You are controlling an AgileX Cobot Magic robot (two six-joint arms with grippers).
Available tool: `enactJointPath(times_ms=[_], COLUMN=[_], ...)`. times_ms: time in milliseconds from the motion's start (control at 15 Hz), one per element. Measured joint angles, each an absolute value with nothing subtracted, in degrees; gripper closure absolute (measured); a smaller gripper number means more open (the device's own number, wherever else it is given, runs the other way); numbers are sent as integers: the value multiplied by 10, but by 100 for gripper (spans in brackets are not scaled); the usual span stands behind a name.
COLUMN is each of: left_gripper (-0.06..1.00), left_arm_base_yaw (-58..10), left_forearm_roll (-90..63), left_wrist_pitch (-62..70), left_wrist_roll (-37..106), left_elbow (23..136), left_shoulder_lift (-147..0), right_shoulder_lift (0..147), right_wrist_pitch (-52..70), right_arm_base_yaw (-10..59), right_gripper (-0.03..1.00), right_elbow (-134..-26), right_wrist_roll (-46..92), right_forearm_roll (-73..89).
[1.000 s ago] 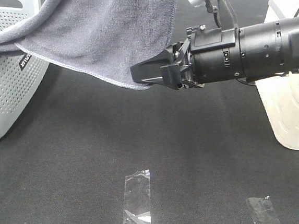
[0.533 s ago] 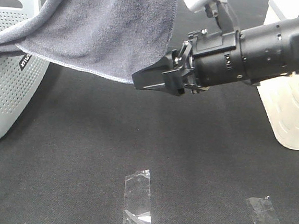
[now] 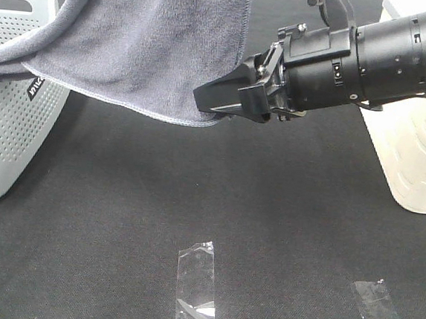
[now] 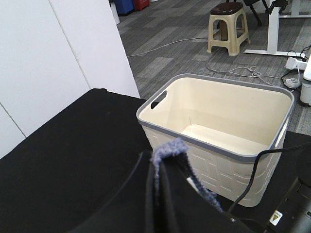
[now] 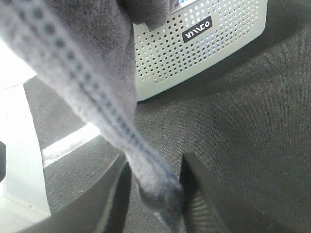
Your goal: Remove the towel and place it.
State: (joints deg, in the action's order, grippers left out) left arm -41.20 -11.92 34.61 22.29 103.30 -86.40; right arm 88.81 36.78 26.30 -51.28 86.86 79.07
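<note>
aloft, left gripper (image 4: 165,164) and right gripper (image 3: 205,103) each clamp the towel (image 3: 148,42), hem clear of the table (image 3: 195,195).

Grey-lavender towel (image 3: 148,42), white dotted basket (image 3: 6,134), cream bin (image 4: 218,167), black table (image 3: 195,195).

The high camera sits above the black bench (image 3: 193,217) and looks down on it from quite near. It has the white basket with holes (image 3: 6,134) at its left edge and the cream basket (image 3: 414,162) at its right edge. The left wrist camera rides just behind the left pincer (image 4: 165,162) and faces the cream basket and the room floor past it. The right wrist camera sits very near the right pincer (image 5: 155,167) and faces the white basket with holes. All three see the towel (image 3: 148,42).
</note>
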Motion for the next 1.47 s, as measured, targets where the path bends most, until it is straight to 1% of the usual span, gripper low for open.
enactJointPath(times_ms=[133,200,267,333,400,467,600,800,867,1067,1200,1333,1467], left_gripper=[94,94,94,94,94,94,94,94,94,94,94,94,94], left_arm_base_yaw=[-412,-412,-412,-412,-412,-412,-412,-412,-412,-412,-412,-412,-406], left_forearm_roll=[-119,-119,-119,-119,-119,-119,-112,-59,-8,99,132,143,174], left_wrist_pitch=[346,346,346,346,346,346,346,354,382,460,477,476,459], left_wrist_roll=[223,223,223,223,223,223,223,198,149,68,49,44,44], left_elbow=[1033,1033,1033,1033,1033,1033,1033,1033,1035,1036,1036,1036,1036], left_shoulder_lift=[-864,-864,-864,-864,-864,-864,-864,-866,-875,-922,-955,-983,-1015], right_shoulder_lift=[892,894,894,894,894,894,889,850,836,802,802,811,828], right_wrist_pitch=[364,362,360,360,359,358,355,353,354,372,439,497,532], right_arm_base_yaw=[263,263,263,263,263,263,263,264,265,266,266,266,266], right_gripper=[64,66,71,81,93,97,97,97,97,97,97,97,97], right_elbow=[-513,-513,-513,-513,-513,-513,-513,-515,-526,-586,-649,-716,-787], right_wrist_roll=[869,869,869,869,869,867,814,650,576,297,133,28,-24], right_forearm_roll=[791,791,791,791,791,791,758,633,571,299,111,-43,-132])
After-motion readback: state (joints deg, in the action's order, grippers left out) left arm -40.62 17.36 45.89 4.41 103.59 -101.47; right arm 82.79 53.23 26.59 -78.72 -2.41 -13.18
